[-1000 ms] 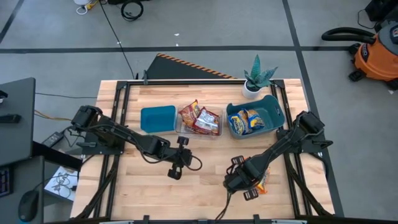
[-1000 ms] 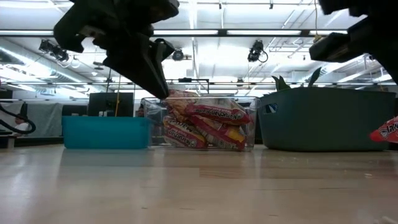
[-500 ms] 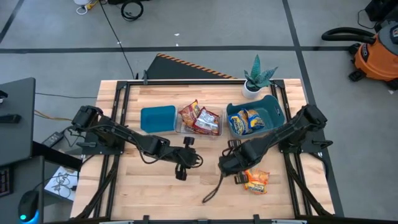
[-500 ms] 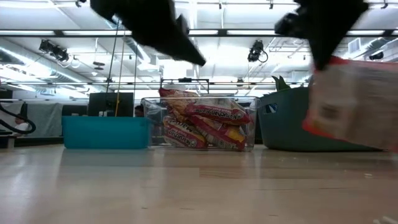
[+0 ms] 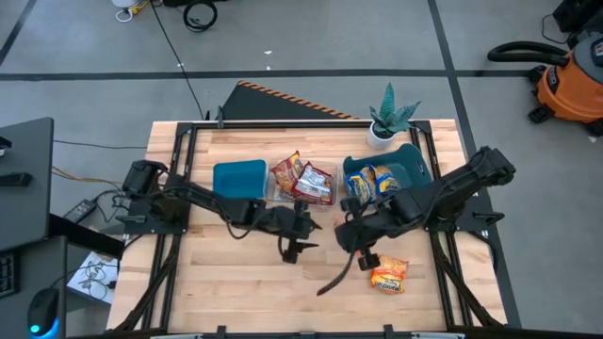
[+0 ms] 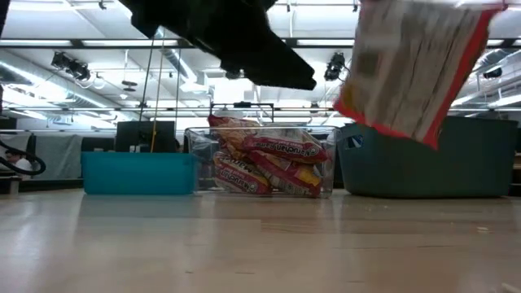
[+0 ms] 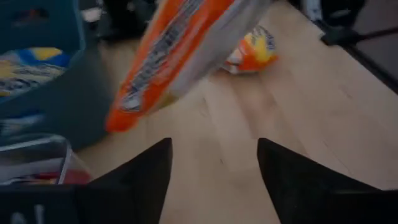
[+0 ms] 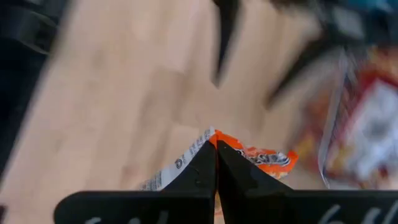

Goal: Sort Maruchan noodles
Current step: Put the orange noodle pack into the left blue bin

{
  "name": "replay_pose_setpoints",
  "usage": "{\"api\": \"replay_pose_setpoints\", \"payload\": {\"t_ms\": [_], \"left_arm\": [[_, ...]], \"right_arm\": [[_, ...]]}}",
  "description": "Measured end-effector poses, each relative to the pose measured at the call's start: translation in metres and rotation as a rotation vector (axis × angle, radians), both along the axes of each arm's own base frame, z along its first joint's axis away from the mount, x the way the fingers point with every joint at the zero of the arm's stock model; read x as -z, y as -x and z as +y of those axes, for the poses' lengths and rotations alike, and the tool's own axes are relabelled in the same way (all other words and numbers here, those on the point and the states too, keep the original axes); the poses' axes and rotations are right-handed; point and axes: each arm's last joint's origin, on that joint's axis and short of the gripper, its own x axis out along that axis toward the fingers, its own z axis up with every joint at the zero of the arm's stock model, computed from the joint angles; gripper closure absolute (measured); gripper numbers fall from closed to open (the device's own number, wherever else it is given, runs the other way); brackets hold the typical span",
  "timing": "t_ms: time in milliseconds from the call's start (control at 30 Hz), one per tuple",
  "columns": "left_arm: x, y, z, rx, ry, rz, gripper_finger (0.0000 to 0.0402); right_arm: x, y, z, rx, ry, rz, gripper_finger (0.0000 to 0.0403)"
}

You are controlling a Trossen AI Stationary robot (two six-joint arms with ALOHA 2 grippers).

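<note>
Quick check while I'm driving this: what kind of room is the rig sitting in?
Probably a workshop or robotics lab, not a home: bare concrete floor with dark lines across it, an orange shop vacuum beside the wooden table, and long ceiling light strips over desks with a monitor.

The left arm reaches from its base at the table's 9 o'clock edge toward the centre, its links low and nearly straight. The left gripper point(image 5: 300, 235) sits just left of the table's middle, pointing toward 3 o'clock, with its fingers point(image 7: 143, 180) spread apart and nothing between them.

The right arm stretches from its base at the 3 o'clock edge, angled toward 8 o'clock. The right gripper point(image 5: 350, 247) hangs just right of centre, close to the left one, its fingers point(image 8: 214, 168) pressed together on an orange packet point(image 8: 249, 155) lifted off the table.
</note>
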Motion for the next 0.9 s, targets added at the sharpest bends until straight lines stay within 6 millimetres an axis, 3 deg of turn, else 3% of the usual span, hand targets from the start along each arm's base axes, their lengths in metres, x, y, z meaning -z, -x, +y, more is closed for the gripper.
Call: {"api": "replay_pose_setpoints", "payload": {"t_ms": [200,400,600,900], "left_arm": [[-0.005,-0.009,0.003,0.118,-0.010,-0.126,0.0141],[-0.014,-0.011,-0.001,0.216,-0.004,-0.228,0.0140],[-0.011,-0.021,-0.005,0.309,0.061,-0.220,0.0126],[0.001,-0.029,-0.010,0.324,-0.032,-0.182,0.0135]], "right_arm": [[-0.012,-0.002,0.008,-0.171,-0.130,-0.082,0.0394],[-0.006,-0.010,0.010,-0.216,-0.140,-0.089,0.0395],[-0.010,-0.018,0.004,-0.240,-0.141,-0.158,0.0395],[-0.015,-0.025,-0.003,-0.216,-0.105,-0.233,0.0394]]}}
